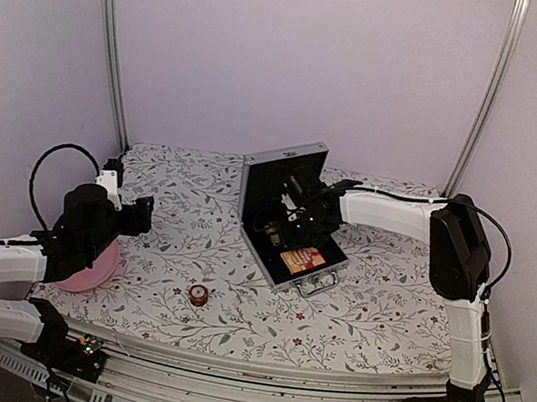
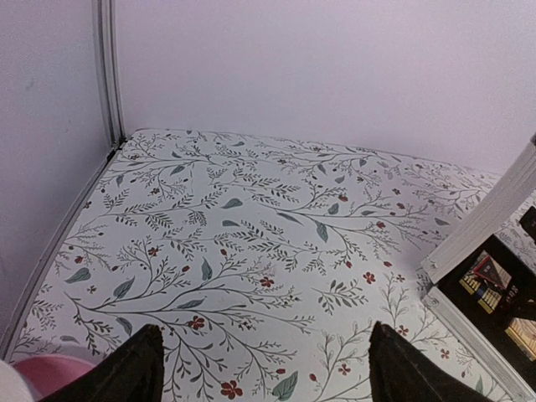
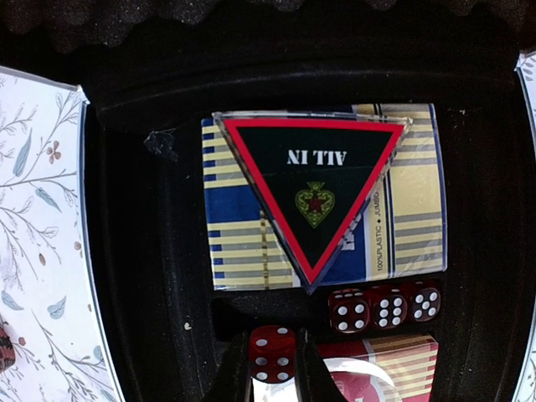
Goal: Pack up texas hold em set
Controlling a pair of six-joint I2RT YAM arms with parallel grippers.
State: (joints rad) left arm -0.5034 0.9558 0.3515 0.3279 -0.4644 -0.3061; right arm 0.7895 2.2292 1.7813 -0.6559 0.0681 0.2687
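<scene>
Briefcase (image 1: 280,169) open at middle of bench (image 1: 384,309), lid upright. Right hand (image 3: 274,373) inside it, pinched narrow on a red die (image 3: 272,347). ALL IN token (image 3: 314,188) lies on a card pack (image 3: 239,243), three dice (image 3: 385,306) just beside. Left hand (image 2: 268,373) wide, empty, over bench by pink plate (image 2: 42,373). Round red token (image 1: 198,295) loose on bench, apart from briefcase

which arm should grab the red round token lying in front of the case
Probably left: the left gripper is open and empty, and the small red round token lies unobstructed. The right gripper is inside the open silver aluminium case, holding a red die.
</scene>
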